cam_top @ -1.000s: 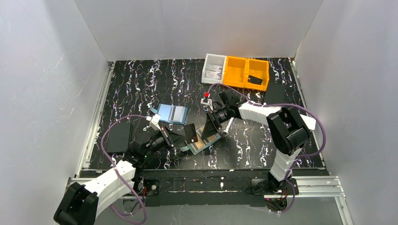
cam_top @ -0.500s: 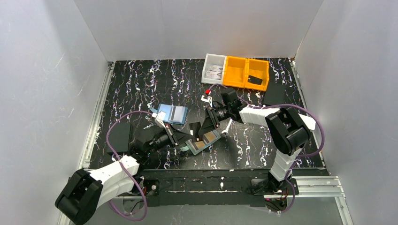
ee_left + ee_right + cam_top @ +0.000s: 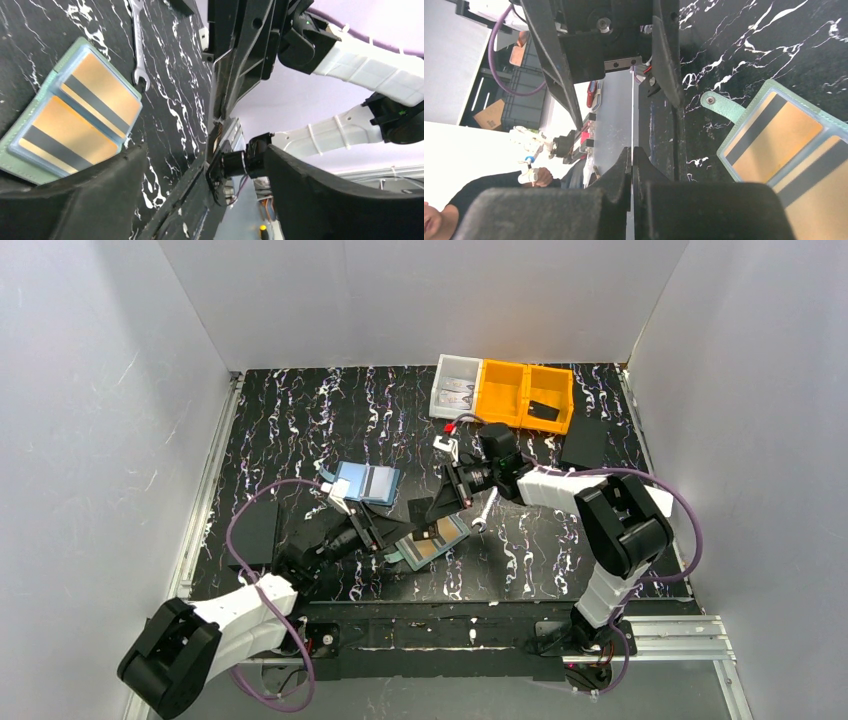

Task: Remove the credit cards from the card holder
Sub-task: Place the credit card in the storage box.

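From above, the right gripper (image 3: 441, 502) is pinched on a thin, flat black credit card (image 3: 420, 510), held up off the table. The left gripper (image 3: 372, 533) sits just beside it. The small soft sage-green card holder (image 3: 435, 540) lies open between the two arms. A light-blue flat rectangle (image 3: 366, 483) and orange plastic bins (image 3: 523, 395) lie farther back.

The left wrist view shows more: the left gripper's fingers (image 3: 75, 200) are apart, with nothing in them. Two tan striped cards (image 3: 102, 92) are in the holder's slots, and a silver metal wrench (image 3: 137, 45) lies beside it.

The right wrist view shows the black card edge-on, squeezed tight between the fingers (image 3: 621, 170). It also shows the holder's snap tab (image 3: 719, 103).

The black table (image 3: 300, 410) has white streaks, and white walls (image 3: 100, 390) stand around it.
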